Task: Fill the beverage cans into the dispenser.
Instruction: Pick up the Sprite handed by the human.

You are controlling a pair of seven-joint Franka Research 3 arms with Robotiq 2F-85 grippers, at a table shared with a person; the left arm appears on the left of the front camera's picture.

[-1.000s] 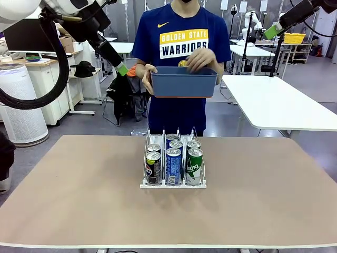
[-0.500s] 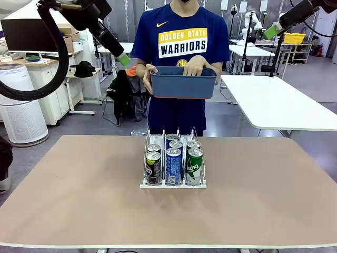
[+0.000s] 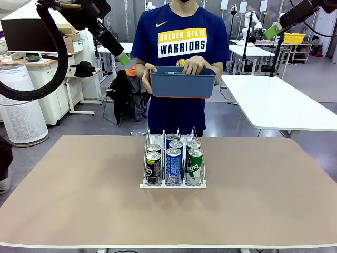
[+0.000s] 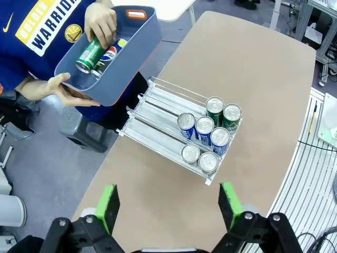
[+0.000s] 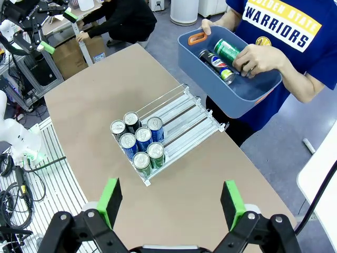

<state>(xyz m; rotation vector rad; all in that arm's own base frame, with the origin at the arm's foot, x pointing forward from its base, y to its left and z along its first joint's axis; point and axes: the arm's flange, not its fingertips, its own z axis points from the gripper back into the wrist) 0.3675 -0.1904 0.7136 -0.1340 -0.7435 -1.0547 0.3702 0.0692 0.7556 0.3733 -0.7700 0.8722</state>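
The dispenser (image 3: 172, 184) stands mid-table with several beverage cans (image 3: 174, 158) at the front of its three lanes: black, blue and green. At the far edge a person holds a blue-grey bin (image 3: 182, 87) and has one hand in it on a green can (image 4: 88, 56), next to a black Pepsi can (image 4: 108, 54). My left gripper (image 3: 123, 58) hangs open high at the back left; in its wrist view the left gripper (image 4: 168, 205) is far above the table. My right gripper (image 3: 270, 31) is open, raised at the back right. The right gripper (image 5: 171, 203) looks down on the dispenser (image 5: 187, 113).
The rear halves of the dispenser lanes (image 4: 158, 121) are bare. Wide free tabletop (image 3: 79, 195) lies on both sides of the rack. A white table (image 3: 279, 105) stands behind at the right.
The person's hand has dropped into the bin onto a can. My left arm rose slightly at first, then held still. The right arm has not moved.
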